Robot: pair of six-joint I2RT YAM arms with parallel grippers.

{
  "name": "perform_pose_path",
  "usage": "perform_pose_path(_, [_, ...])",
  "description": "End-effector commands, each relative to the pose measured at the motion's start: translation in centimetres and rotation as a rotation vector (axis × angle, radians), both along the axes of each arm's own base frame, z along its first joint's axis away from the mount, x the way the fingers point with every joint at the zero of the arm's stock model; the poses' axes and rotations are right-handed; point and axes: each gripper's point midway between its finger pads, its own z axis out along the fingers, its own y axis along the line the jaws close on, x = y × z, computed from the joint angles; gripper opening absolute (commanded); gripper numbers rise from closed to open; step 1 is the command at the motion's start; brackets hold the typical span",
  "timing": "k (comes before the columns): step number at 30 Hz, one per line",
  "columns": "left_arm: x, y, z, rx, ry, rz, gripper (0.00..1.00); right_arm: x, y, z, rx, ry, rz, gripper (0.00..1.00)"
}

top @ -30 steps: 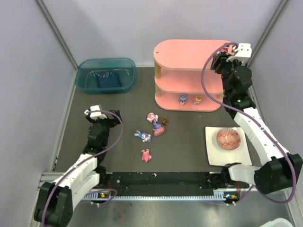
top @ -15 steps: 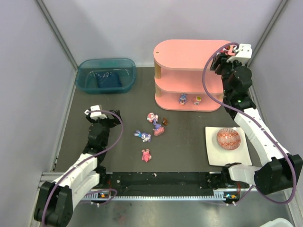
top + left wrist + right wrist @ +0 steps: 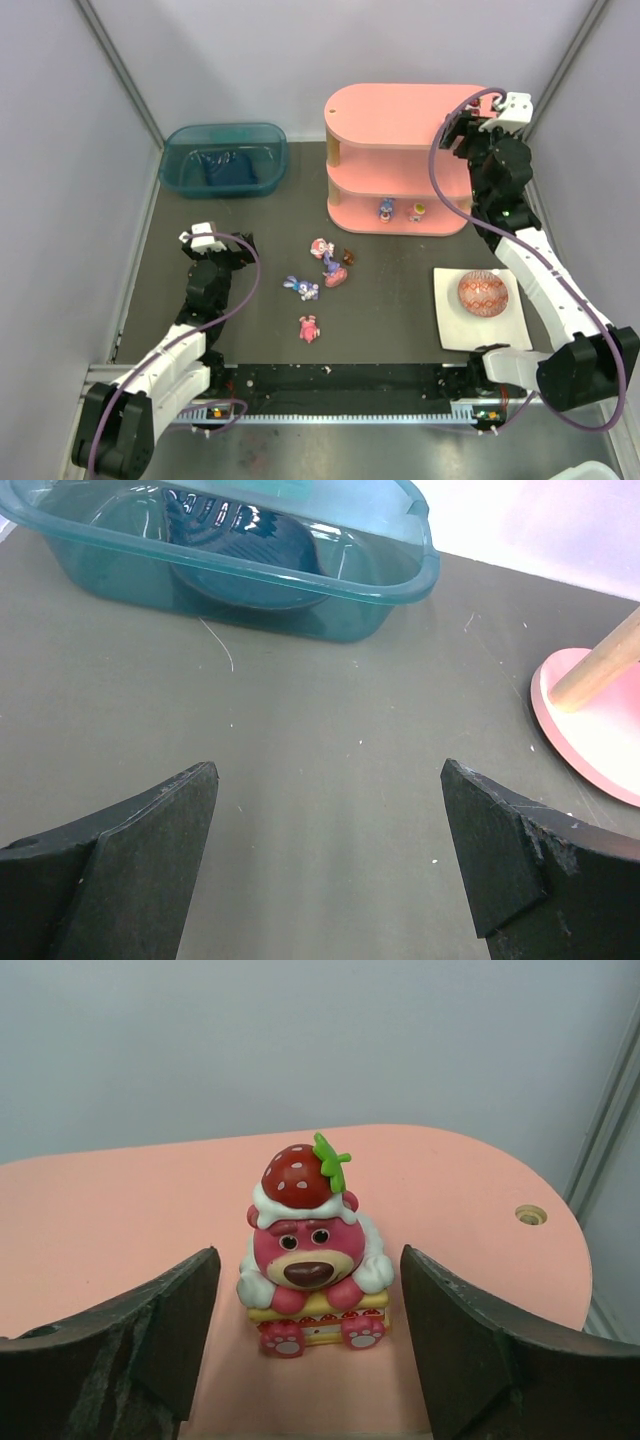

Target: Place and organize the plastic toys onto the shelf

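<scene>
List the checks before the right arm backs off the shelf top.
1. Bear figurine upright on the shelf top board: ok.
2. Right tool open, fingers clear of the bear on both sides: ok.
3. Left tool open and empty: ok.
4. All toys shelved: not ok, several lie on the table.
5. Bin out of the right arm's way: ok.

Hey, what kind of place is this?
Likely a robot lab test cell: plain grey walls box in a dark table, with staged props such as a pink shelf and tiny toys.
</scene>
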Motion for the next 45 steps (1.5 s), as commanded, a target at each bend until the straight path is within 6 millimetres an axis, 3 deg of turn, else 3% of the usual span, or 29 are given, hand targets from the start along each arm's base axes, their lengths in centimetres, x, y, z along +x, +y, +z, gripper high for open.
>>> perform_pose_path(1, [0.4,-0.3,1.7,-0.028,-0.056,-0.006,0.99,-1.0,-0.8,4.2,0.061,-0.067,-0.018,0.78])
perform_pose_path(6, [0.4,-0.2,1.6,-0.029,-0.055,-0.003,0.99,-2.1,-1.2,7.3,0.095,-0.122,-0.025,0.99])
perform_pose_path(13, [0.4,-0.1,1.6,-0.031,-0.055,0.002,0.99,-5.4,-2.6,11.9,0.114,-0.208,-0.054,0.99])
perform_pose_path(17, [0.3,-0.1,1.6,-0.029,-0.055,0.003,0.99,-8.5,-2.6,14.9,0.074,-0.261,-0.016,0.99])
perform_pose_path(21, [0.2,0.0,1.6,-0.032,-0.059,0.005,0.99,-10.9,-3.6,15.5,0.048,-0.252,-0.067,0.99])
perform_pose_path(24, [0.2,-0.1,1.7,-0.034,-0.061,0.003,0.99,-12.5,-1.3,15.2,-0.052,-0.242,-0.061,0.99])
perform_pose_path(25, [0.2,-0.1,1.6,-0.034,-0.059,0.002,0.99,-12.8,-1.0,14.8,-0.185,-0.235,-0.112,0.99])
perform_pose_path(26, [0.2,-0.1,1.6,-0.033,-0.058,0.002,0.99,-13.3,1.2,12.9,-0.210,-0.196,-0.106,0.99])
perform_pose_path(28, [0.1,-0.1,1.6,-0.034,-0.061,0.000,0.99,-14.4,2.9,12.3,-0.224,-0.208,-0.064,0.99])
perform_pose_path(29, [0.1,0.0,1.7,-0.036,-0.062,0.003,0.99,-14.8,5.4,10.6,-0.220,-0.181,0.025,0.99])
perform_pose_path(30, [0.1,0.0,1.6,-0.035,-0.061,0.006,0.99,-15.0,6.6,9.4,-0.212,-0.156,0.072,0.99])
perform_pose_path(33, [0.1,0.0,1.7,-0.038,-0.064,0.006,0.99,-15.6,11.2,3.5,-0.207,-0.029,0.244,0.99])
perform_pose_path(35, [0.1,0.0,1.6,-0.038,-0.061,0.006,0.99,-16.1,14.9,-1.6,-0.236,0.077,0.410,0.99])
perform_pose_path(37, [0.2,0.0,1.6,-0.035,-0.059,0.006,0.99,-17.0,17.4,-4.9,-0.227,0.158,0.534,0.99])
perform_pose_path(38, [0.2,0.0,1.7,-0.037,-0.059,0.005,0.99,-17.8,19.2,-8.0,-0.267,0.232,0.634,0.98])
perform_pose_path(40, [0.2,0.0,1.6,-0.035,-0.058,0.003,0.99,-18.6,20.8,-10.6,-0.227,0.313,0.709,0.98])
perform_pose_path(41, [0.2,-0.1,1.6,-0.035,-0.058,0.002,0.99,-19.1,21.9,-13.0,-0.236,0.381,0.763,0.96])
perform_pose_path(44, [0.2,-0.1,1.6,-0.036,-0.058,0.003,0.99,-20.0,23.7,-16.3,-0.198,0.495,0.825,0.90])
perform_pose_path(45, [0.2,0.0,1.6,-0.035,-0.058,0.005,0.99,-19.8,24.2,-18.4,-0.213,0.560,0.816,0.89])
